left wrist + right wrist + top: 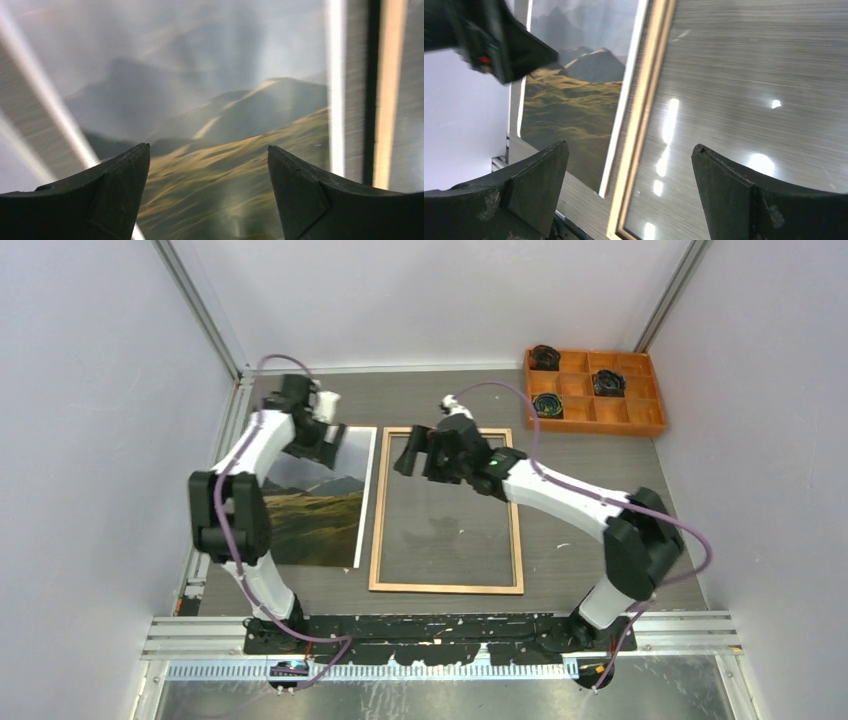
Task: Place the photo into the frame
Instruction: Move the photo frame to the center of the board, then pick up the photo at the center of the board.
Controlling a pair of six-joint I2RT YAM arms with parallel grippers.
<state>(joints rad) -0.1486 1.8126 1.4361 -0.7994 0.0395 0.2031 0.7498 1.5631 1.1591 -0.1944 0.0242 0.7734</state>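
Observation:
The photo (315, 515), a mountain landscape print with a white border, lies flat on the table left of the frame (447, 585). The frame lies flat, wood-coloured side up, its clear pane showing the table through it. My left gripper (332, 445) is open and empty above the photo's far right part; the left wrist view shows the photo (235, 130) between its fingers and the frame's edge (387, 95) at the right. My right gripper (412, 452) is open and empty above the frame's far left part; its view shows the frame's left rail (644, 115) and the photo (574, 105).
An orange compartment tray (640, 420) with dark coiled items stands at the back right. White walls enclose the table on three sides. The left arm's gripper body (489, 40) shows at the top left of the right wrist view.

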